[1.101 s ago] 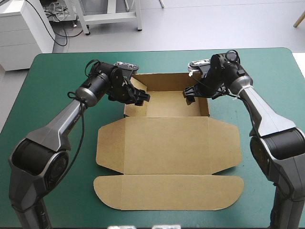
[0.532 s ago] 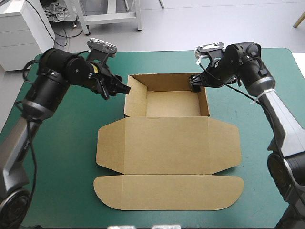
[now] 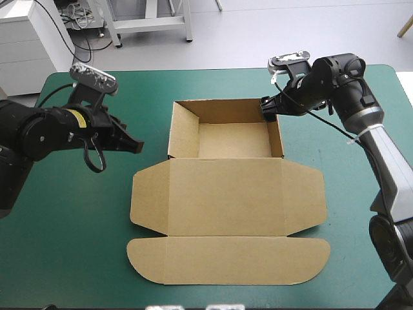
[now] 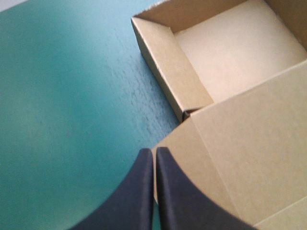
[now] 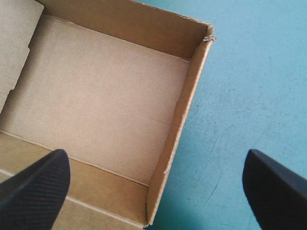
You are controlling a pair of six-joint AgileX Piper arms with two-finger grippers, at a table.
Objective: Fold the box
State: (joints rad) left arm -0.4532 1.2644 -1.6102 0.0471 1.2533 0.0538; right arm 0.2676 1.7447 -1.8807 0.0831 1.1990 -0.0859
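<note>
We find the box (image 3: 226,194) walls up, its lid flat at 6 o'clock. Left pincer (image 3: 133,146), 9 o'clock, is pressed together; right pincer (image 3: 266,110), 2 o'clock, spread.

No text, number or brand mark can be read in any view. The box (image 3: 226,194) shows plain brown board on every visible face. The left arm (image 3: 45,132) carries a small yellow label (image 3: 79,117) — print too small to read.
</note>
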